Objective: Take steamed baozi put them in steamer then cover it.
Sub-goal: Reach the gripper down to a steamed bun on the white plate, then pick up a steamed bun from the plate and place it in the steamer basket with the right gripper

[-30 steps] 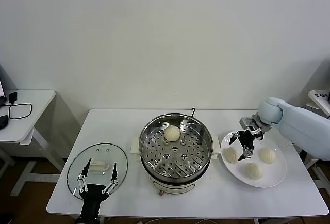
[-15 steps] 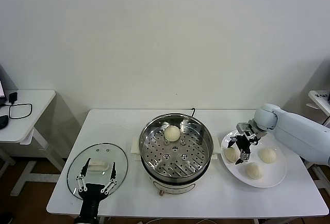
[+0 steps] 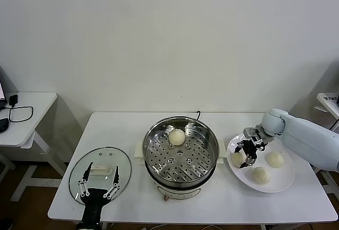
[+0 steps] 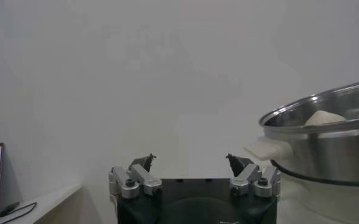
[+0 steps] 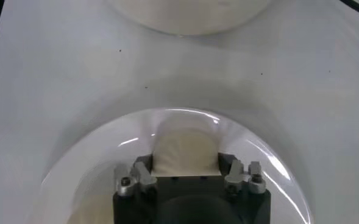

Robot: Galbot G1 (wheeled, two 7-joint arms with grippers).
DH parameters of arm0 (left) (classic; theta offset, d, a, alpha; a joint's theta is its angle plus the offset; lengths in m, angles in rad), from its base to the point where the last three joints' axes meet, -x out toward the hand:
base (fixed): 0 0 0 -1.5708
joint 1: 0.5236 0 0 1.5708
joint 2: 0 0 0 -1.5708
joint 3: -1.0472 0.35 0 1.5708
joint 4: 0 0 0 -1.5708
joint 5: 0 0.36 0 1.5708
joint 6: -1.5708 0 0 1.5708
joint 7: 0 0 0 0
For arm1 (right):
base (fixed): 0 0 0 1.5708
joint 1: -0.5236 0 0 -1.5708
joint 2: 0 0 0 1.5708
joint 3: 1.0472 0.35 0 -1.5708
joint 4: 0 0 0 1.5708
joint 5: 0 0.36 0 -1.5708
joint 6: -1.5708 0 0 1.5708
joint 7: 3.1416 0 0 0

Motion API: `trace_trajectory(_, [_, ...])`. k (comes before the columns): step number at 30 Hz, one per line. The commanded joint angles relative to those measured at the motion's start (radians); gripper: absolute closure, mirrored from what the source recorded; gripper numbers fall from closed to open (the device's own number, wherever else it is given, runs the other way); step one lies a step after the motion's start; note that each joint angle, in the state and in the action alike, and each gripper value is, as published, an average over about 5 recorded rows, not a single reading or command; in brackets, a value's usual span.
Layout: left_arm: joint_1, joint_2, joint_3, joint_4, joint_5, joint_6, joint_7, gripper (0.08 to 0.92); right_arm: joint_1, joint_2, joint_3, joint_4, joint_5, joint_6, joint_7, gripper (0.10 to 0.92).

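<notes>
The steamer (image 3: 181, 122) stands mid-table with one baozi (image 3: 177, 136) on its perforated tray. Three more baozi lie on the white plate (image 3: 282, 181). My right gripper (image 3: 247, 153) is open and low over the plate, its fingers on either side of the leftmost baozi (image 3: 236, 159). In the right wrist view that baozi (image 5: 185, 149) fills the gap between the fingers of the gripper (image 5: 186, 168). The glass cover (image 3: 114, 156) lies flat at the front left. My left gripper (image 3: 104, 168) is open above its handle.
The other two baozi (image 3: 275, 159) (image 3: 260, 175) lie on the plate's right half. A side table with a black cable (image 3: 21, 114) stands far left. The left wrist view shows the open left gripper (image 4: 191, 161) and the steamer wall (image 4: 331, 143).
My right gripper has moved down, from just above the leftmost baozi to around it. The left arm has not moved.
</notes>
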Motion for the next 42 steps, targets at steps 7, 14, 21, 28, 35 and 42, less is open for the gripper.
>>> trace_trajectory(7, [-0.002, 0.008, 0.004, -0.008, 0.000, 0.001, -0.001, 0.177, 0.374, -0.011, -0.135, 0.141, 0.088, -0.034, -0.150, 0.347])
trace_trajectory(14, [-0.003, 0.013, 0.002, -0.007, 0.003, 0.001, -0.002, 0.177, 0.662, 0.093, -0.333, 0.266, 0.304, -0.125, -0.147, 0.347])
trace_trajectory(21, [-0.009, 0.018, 0.003, -0.006, 0.004, 0.001, -0.005, 0.177, 0.797, 0.219, -0.436, 0.391, 0.479, -0.227, -0.066, 0.354])
trace_trajectory(28, [-0.028, 0.019, 0.006, -0.002, 0.005, 0.000, -0.007, 0.177, 0.843, 0.337, -0.523, 0.491, 0.568, -0.302, 0.071, 0.355])
trace_trajectory(35, [-0.040, 0.017, 0.007, -0.005, 0.005, 0.002, -0.009, 0.177, 0.762, 0.418, -0.548, 0.524, 0.606, -0.360, 0.223, 0.355])
trace_trajectory(42, [-0.043, 0.016, 0.000, -0.001, 0.004, 0.002, -0.012, 0.177, 0.678, 0.493, -0.540, 0.499, 0.602, -0.387, 0.279, 0.356])
